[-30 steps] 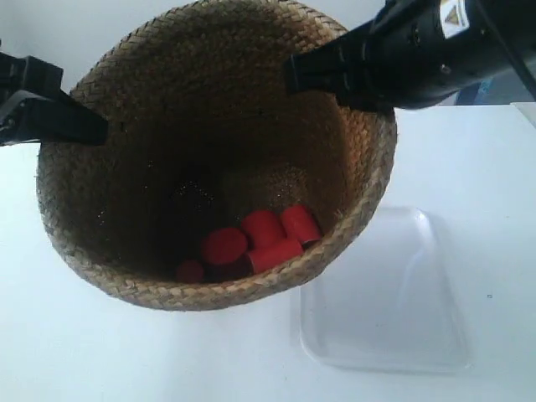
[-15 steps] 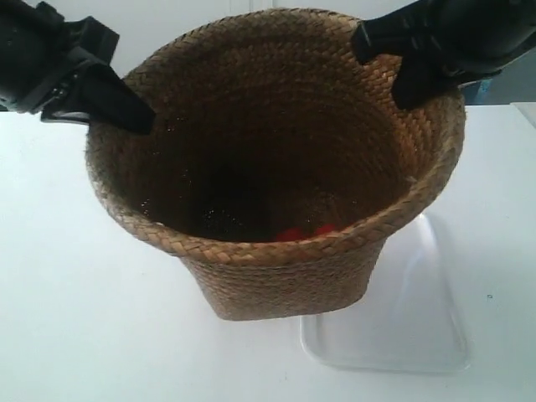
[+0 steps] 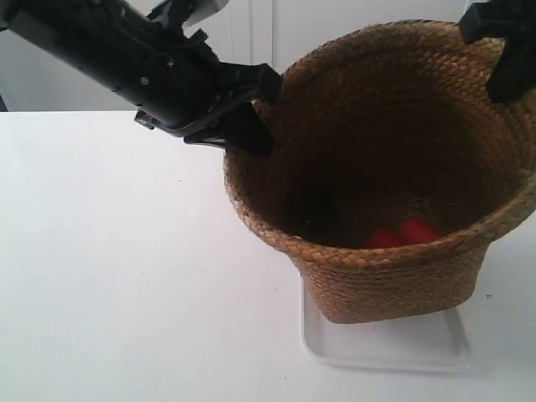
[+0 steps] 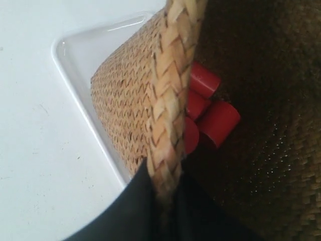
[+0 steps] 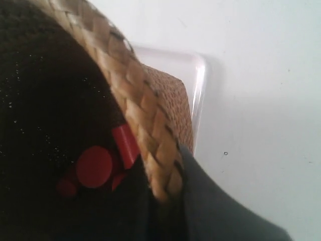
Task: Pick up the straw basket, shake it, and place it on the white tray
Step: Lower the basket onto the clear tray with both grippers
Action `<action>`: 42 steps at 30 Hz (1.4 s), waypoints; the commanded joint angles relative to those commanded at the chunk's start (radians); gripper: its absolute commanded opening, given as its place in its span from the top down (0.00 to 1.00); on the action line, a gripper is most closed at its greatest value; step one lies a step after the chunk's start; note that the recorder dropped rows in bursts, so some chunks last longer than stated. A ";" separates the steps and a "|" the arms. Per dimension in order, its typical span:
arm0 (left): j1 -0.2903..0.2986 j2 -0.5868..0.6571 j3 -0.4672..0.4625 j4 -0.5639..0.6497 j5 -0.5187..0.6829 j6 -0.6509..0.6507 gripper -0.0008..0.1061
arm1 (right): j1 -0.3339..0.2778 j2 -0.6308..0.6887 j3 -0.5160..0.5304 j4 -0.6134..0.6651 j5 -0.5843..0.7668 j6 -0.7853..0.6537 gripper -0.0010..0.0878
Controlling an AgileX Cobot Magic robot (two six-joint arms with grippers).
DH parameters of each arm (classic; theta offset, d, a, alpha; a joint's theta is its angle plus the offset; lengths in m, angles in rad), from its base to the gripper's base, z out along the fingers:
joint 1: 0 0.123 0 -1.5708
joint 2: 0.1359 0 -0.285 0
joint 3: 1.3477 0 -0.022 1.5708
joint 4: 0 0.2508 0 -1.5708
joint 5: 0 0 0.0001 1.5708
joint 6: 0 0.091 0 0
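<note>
Exterior view, left to right: the arm at the exterior view's left (image 3: 126, 59) reaches in from the worktop's (image 3: 126, 293) far edge and meets the rim of the straw basket (image 3: 394, 268). The arm at the exterior view's right (image 3: 507, 42) meets the opposite side of the rim. The basket sits toward the right-hand edge of the worktop, with its base over the far part of the white tray (image 3: 385, 350). It leans a little. I cannot tell whether the base rests on the tray or hangs just above it. Red cylinders (image 3: 400, 234) lie loose at the bottom. Wrist views: the left gripper (image 4: 163, 206) is closed tight on the braided rim, one finger inside the basket and one outside. The right gripper (image 5: 168, 201) is clamped across the rim the same way. Risks, as judgement: the base looks about as wide as the tray, so a small offset could land one side on the raised rim and leave the basket rocking. The braid is soft and held only by two narrow pinches, so it may flex or slip if one arm descends faster than the other. Releasing unevenly could tip the basket and send the cylinders rolling to one side. The glossy tray may also slide if the base pushes it sideways. Writing: no brand, label or text is legible in any view. A pale patch on the arm at the exterior view's left is too blurred to read.
</note>
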 joint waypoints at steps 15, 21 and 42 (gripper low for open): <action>0.000 0.086 -0.066 0.028 0.012 -0.003 0.99 | 0.000 -0.002 0.196 -0.033 -0.018 0.051 0.99; 0.000 0.086 -0.066 0.028 -0.019 0.014 0.99 | 0.000 -0.002 0.196 -0.057 -0.016 0.051 0.99; -0.053 0.118 -0.066 0.053 -0.049 0.038 0.55 | 0.000 0.001 0.196 -0.077 -0.022 0.044 0.50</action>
